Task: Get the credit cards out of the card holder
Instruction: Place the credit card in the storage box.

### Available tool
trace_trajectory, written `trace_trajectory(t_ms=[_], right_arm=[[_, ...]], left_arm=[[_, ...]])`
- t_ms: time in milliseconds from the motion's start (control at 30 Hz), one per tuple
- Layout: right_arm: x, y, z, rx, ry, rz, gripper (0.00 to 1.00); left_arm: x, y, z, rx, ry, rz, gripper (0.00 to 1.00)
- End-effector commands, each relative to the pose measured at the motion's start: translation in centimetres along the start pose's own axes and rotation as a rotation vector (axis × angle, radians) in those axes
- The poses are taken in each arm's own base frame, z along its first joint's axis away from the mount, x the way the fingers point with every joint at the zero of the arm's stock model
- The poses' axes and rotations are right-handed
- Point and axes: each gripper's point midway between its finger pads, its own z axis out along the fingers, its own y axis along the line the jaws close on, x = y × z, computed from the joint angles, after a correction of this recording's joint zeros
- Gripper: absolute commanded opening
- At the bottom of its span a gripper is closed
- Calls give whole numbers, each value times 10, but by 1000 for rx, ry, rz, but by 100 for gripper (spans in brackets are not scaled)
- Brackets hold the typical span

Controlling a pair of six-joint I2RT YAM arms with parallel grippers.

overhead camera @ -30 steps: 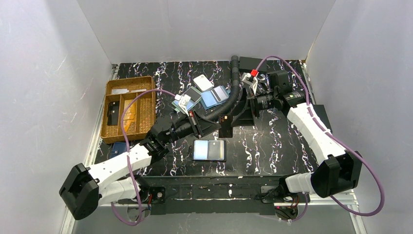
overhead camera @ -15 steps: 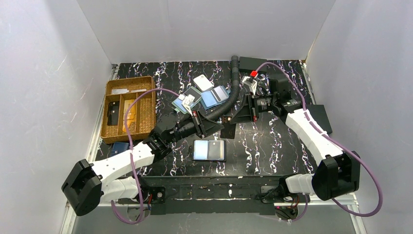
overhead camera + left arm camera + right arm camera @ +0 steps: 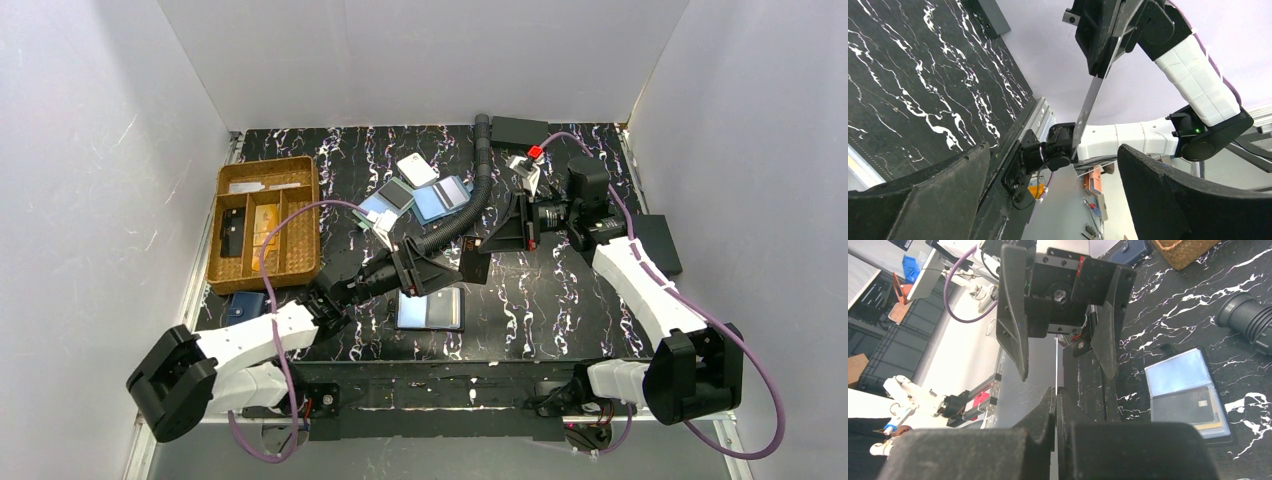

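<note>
One dark card [image 3: 1091,100] is pinched edge-on in the right gripper [image 3: 1055,399], between the wide-spread fingers of the left gripper [image 3: 1053,152]. The card holder [image 3: 1188,390] is seen lying open.

The card holder [image 3: 432,308] lies open at front centre of the desk [image 3: 560,290], with a credit card [image 3: 474,266] held just behind and above it. The wicker basket [image 3: 268,163] stands at the left, a pouch [image 3: 242,304] just before it.

Black marble-look desk [image 3: 560,300], pretty cluttered tbh. Wicker tray [image 3: 265,163] sits at 9 o'clock, with a navy pouch [image 3: 240,305] just beside it at 8. The card holder [image 3: 440,312] lies open and flat at 6. Overlapping blue-and-dark rectangles [image 3: 445,198] and a white tag [image 3: 416,168] are around 12, black box [image 3: 518,130] at 1.
</note>
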Motion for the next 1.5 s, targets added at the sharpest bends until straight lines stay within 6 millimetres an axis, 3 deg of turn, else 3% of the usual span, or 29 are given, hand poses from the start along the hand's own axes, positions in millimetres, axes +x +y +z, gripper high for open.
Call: trace_trajectory(t_ms=[0, 233, 567, 667, 733, 767, 867, 900, 967, 1067, 1133, 1233, 1300, 1467], right_arm=[[-6, 11, -3, -23, -6, -59, 1], [-7, 9, -5, -15, -13, -52, 1], [-5, 4, -6, -7, -18, -36, 1], [-5, 2, -6, -5, -19, -29, 1], [-5, 1, -5, -3, -20, -28, 1], [-5, 1, -5, -1, -21, -28, 1], [-4, 0, -6, 5, -26, -31, 1], [-4, 0, -6, 8, -29, -32, 11], [-8, 1, -8, 10, -34, -52, 61], [-22, 1, -19, 28, -57, -90, 95], [-34, -8, -37, 85, -98, -142, 98], [-37, -29, -60, 203, -146, -170, 98], [-29, -49, -72, 318, -140, -217, 98], [11, -95, -99, 548, -17, -261, 98]], left_arm=[[2, -21, 8, 100, 13, -1, 98], [1, -23, 23, 98, 18, 3, 75], [1, -28, 32, 110, 18, 24, 52], [0, -29, 33, 113, 14, 40, 32], [0, -28, 34, 115, 19, 57, 5], [1, -28, 34, 117, 21, 68, 0], [1, -24, 31, 109, 12, 100, 0], [0, -22, 28, 102, 5, 108, 0], [-2, -14, 22, 82, 3, 106, 0], [-5, 1, 5, 39, 6, 101, 0], [-7, 14, -13, -19, 18, 98, 0], [-21, 36, -47, -125, 29, 133, 0], [-32, 46, -74, -207, 49, 164, 0], [-66, 71, -135, -467, 96, 237, 0]])
